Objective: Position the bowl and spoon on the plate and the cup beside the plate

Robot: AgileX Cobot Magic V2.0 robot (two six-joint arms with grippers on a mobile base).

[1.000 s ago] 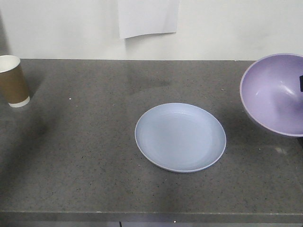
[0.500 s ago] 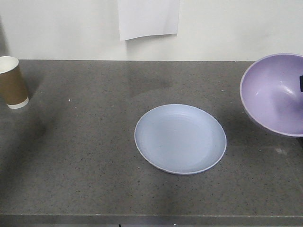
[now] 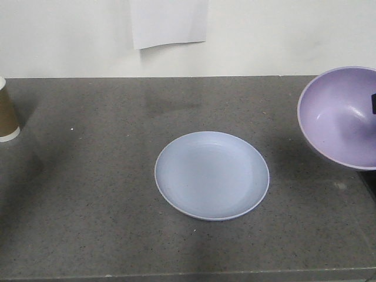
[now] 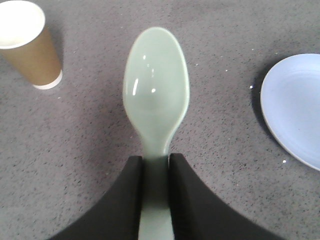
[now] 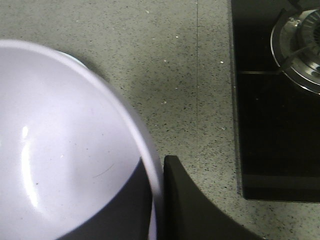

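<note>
While nothing stands between the pieces on the grey speckled stone counter [image 3: 88,223], they are spread widely along it. The round, shallow, pale blue plate [image 3: 211,175] lies flat at the middle of the counter, bare, with open stone all round it. The tall brown paper cup [image 3: 7,111] with its white base band stands upright at the counter's left end, towards the back edge, well apart from the plate. A white sheet of paper [image 3: 169,23] hangs on the wall behind the back edge.

The deep, glossy lavender plastic bowl [image 3: 343,117] is at the counter's right end, tilted so its opening faces the middle of the counter. It seems to be lifted off the stone, though its right part is cut off by the frame. The right gripper [image 5: 156,162] pinches the bowl's rim, one dark finger inside the wall and one outside. Beyond the bowl in the right wrist view lies a black glass hob [image 5: 275,125] with a metal burner [image 5: 300,45], set into the counter.

The small pale mint-green plastic spoon [image 4: 156,95] is clamped by its handle between the two dark fingers of the left gripper [image 4: 155,162]. Its long axis runs straight out from the gripper, hollow side up, the rounded end pointing at bare stone between the cup and the plate, held above the counter.
</note>
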